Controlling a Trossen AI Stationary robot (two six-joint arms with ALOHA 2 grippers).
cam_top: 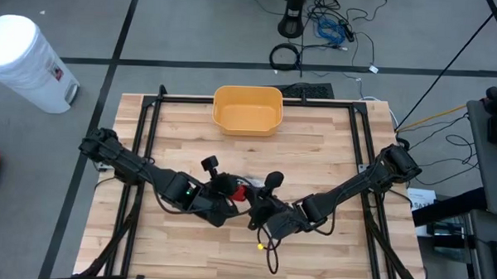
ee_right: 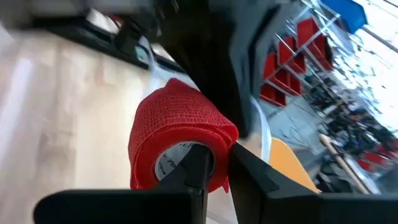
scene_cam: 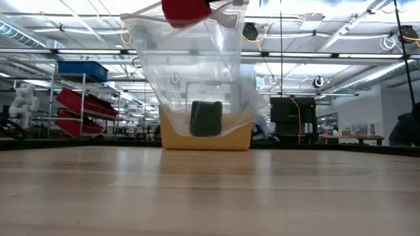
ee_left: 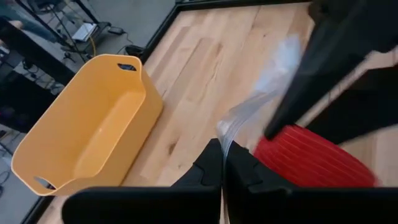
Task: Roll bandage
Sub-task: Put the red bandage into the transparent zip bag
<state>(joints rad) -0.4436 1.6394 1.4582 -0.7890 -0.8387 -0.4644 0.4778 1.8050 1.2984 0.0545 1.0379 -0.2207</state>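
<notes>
We see 1 yellow tub [cam_top: 247, 110] at the far edge of the wooden table [cam_top: 323, 150], well apart from both arms, which meet near the middle of the table. Between tub and low camera hangs 1 clear plastic bag [scene_cam: 197, 72], held up off the wood; through it the tub [scene_cam: 205, 136] shows as a yellow band. 1 dark roll [scene_cam: 206, 118] sits low inside the bag.

The left gripper [ee_left: 222, 163] is clenched on the bag's thin upper edge [ee_left: 249, 112], its 2 fingers pressed together on the film. The right gripper [ee_right: 217, 163] grasps 1 red bandage roll [ee_right: 177, 140], with 1 finger through its core and the other outside its wall. That roll [scene_cam: 186, 10] is at the bag's mouth, just beside the left gripper's fingers, and the right arm's dark body crosses in front of much of the bag in the left wrist view.

The table is pale butcher-block with a black frame around it. Beyond it we see grey floor, 1 white bin [cam_top: 23, 59] off the left corner, cables [cam_top: 327, 30] behind the tub, and a hall with red and blue shelf bins [scene_cam: 82, 98].
</notes>
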